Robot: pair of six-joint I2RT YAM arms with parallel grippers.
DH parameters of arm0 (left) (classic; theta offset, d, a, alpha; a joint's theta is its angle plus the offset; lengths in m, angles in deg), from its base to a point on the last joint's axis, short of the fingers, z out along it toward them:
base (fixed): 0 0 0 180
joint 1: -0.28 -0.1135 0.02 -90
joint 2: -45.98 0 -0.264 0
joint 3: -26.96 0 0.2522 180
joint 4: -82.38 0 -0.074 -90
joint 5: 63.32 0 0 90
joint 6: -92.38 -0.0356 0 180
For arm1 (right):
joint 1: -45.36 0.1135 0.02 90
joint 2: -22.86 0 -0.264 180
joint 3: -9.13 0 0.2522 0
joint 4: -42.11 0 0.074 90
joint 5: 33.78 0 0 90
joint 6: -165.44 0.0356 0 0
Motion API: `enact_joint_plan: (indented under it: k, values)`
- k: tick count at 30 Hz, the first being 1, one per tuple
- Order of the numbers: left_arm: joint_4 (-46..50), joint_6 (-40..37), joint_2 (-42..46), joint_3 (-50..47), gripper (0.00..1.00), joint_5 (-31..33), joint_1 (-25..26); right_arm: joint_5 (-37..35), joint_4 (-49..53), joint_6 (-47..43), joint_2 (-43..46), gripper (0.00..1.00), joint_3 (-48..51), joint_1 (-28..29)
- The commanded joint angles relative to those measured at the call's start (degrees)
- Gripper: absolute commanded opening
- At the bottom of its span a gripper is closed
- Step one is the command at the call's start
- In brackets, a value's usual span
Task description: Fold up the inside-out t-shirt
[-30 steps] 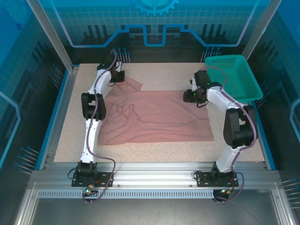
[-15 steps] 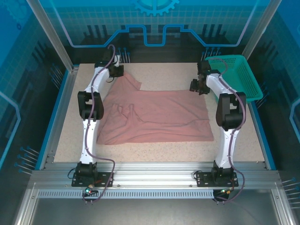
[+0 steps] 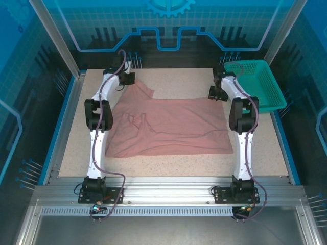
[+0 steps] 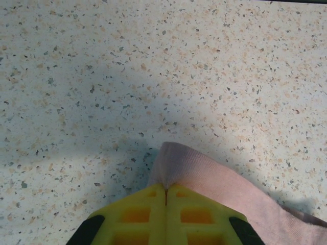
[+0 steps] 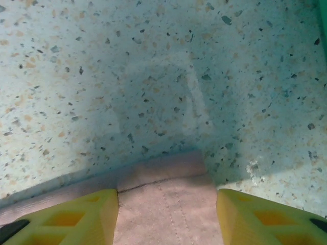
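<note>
Speckled table point(image 3: 179, 79), blue-walled cell point(image 3: 30, 76); left gripper point(image 4: 165, 191) pinches t-shirt point(image 3: 173, 127); right gripper point(image 5: 167, 198) spread, perhaps touching it.

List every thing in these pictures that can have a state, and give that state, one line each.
Dusty salmon-pink cloth t-shirt: spread on the speckled table, wrinkled, not yet folded.
Left gripper: shut on the t-shirt's edge.
Right gripper: open, over a t-shirt corner.
Teal plastic mesh basket: upright, nothing seen inside.
</note>
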Motion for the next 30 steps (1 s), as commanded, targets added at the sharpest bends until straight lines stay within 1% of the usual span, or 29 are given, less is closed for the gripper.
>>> enact_joint_plan:
  k: [1, 10, 16, 21, 25, 30]
  values:
    - [-0.9, -1.6, 3.7, -0.6, 0.0, -0.9, -0.3, 0.1, 4.6, 0.7, -2.2, 0.53, -3.8, -1.1]
    - [-1.2, -2.0, 3.6, -1.0, 0.0, -1.1, -0.3, 2.6, 7.8, 0.0, -5.9, 0.44, -9.3, -2.0]
    - [-1.0, -2.5, 3.7, -0.9, 0.0, -1.0, -0.3, 3.0, 8.8, -1.2, -7.3, 0.38, -11.9, -2.3]
    - [-0.9, -2.6, 3.7, -0.9, 0.0, -1.1, -0.3, 2.9, 8.8, -2.4, -7.9, 0.29, -12.7, -2.4]
    - [-0.7, -2.4, 4.1, -1.0, 0.0, -1.2, -0.3, 3.2, 8.6, -3.0, -8.0, 0.19, -13.3, -2.3]
    - [-1.0, -2.0, 5.9, -1.5, 0.0, -1.3, -0.2, 2.8, 6.8, -5.0, -6.3, 0.11, -13.3, -1.8]
